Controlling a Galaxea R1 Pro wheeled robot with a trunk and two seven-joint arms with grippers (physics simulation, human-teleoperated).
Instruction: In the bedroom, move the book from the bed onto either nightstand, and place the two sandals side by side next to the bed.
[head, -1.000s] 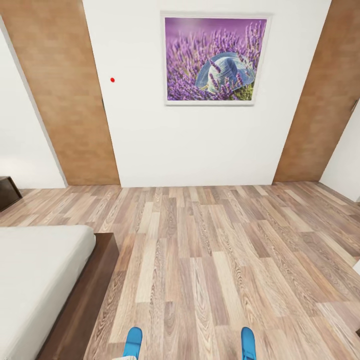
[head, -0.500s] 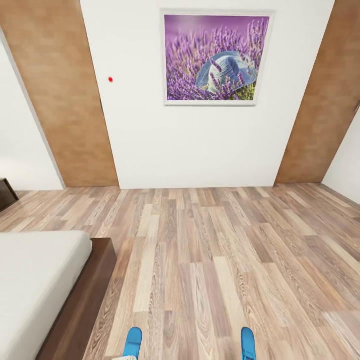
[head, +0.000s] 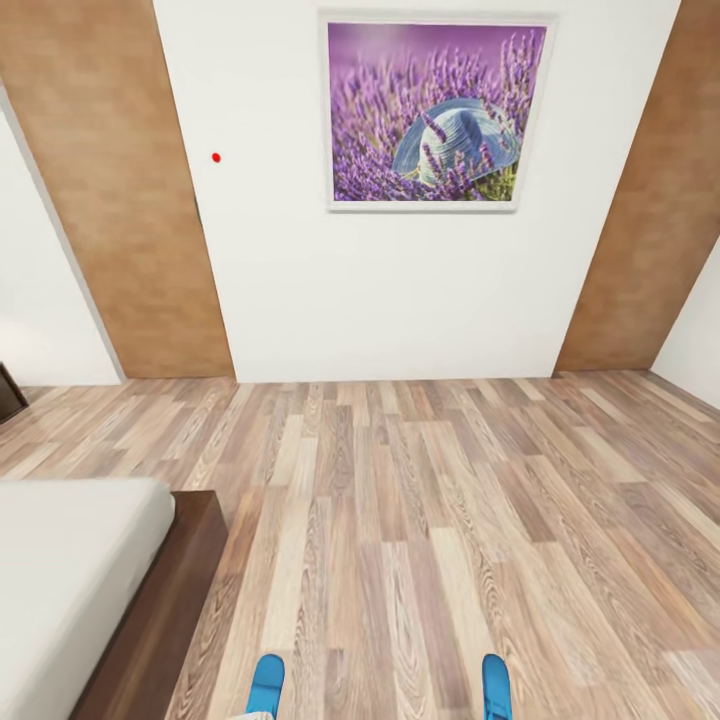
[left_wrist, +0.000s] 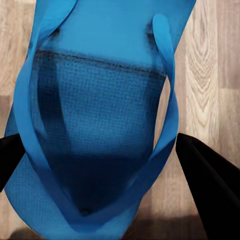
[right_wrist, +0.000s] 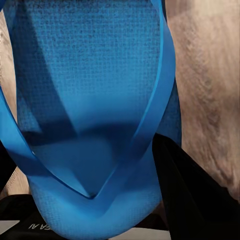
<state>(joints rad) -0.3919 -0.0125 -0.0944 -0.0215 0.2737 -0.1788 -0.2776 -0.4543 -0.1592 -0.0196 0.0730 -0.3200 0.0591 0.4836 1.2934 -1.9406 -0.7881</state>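
Sandals both up off the floor, one per arm. From my head camera I see just the blue tips at the bottom edge: the left sandal (head: 266, 683) and the right sandal (head: 496, 685), well apart, wood floor (head: 420, 520) under them. Left wrist camera: left sandal (left_wrist: 95, 115) sits between the two black fingers (left_wrist: 210, 185) of the left gripper (left_wrist: 95, 165), jaws narrowed onto its edges, thong straps facing the camera. Right wrist camera: same story, right gripper (right_wrist: 85, 165) clamped on the right sandal (right_wrist: 90, 90), one black finger (right_wrist: 195, 195) against its edge, the other barely visible.

Bed (head: 70, 580) is at my lower left, pale mattress with dark wood frame (head: 165, 610) along its side. Ahead is a white wall (head: 400, 290) with a lavender picture (head: 432, 110), a brown door (head: 120, 190) left of it and another door (head: 650, 200) right. Small red dot (head: 216, 157) on the wall beside the left door. Dark furniture corner (head: 8, 392) at the far left edge; can't tell what it is.
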